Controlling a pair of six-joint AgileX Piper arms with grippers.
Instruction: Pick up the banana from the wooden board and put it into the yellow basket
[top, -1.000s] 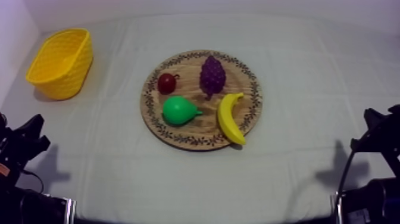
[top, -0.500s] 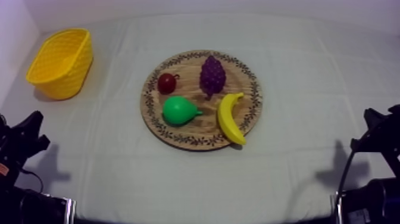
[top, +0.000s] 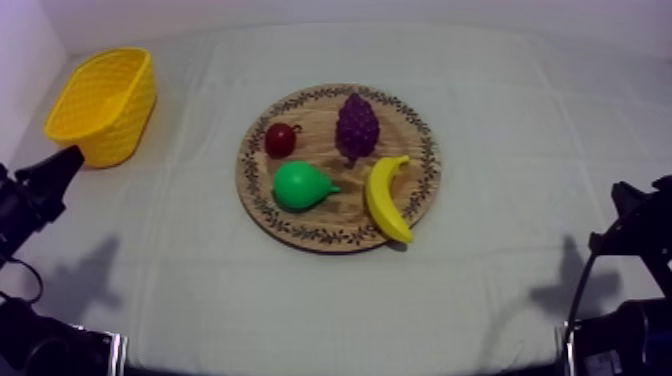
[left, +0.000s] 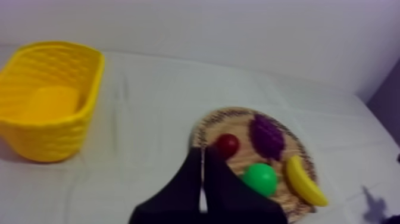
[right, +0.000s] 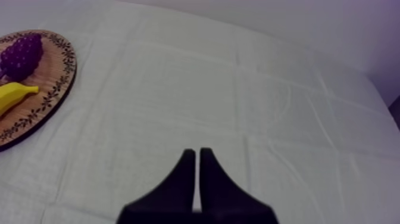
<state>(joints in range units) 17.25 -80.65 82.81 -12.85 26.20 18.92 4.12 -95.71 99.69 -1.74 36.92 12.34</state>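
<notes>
Lighting's soft and even from overhead, pretty bright on the grey-white cloth (top: 520, 150), no glare. The black left arm (top: 30, 195) and black right arm (top: 635, 235) throw fuzzy grey shadows inward (walls (top: 300, 12) go slightly purple), and the yellow woven basket (top: 100, 105) darkens the cloth at its base.

Glossy plastic banana (top: 386, 199) on grained wooden board (top: 420, 190); matt cloth (top: 520, 140).

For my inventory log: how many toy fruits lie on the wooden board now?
4 on the wooden board: small red fruit at its far left, grapes far centre, pear near left, banana along its right rim. Nothing seems hidden behind them.
</notes>
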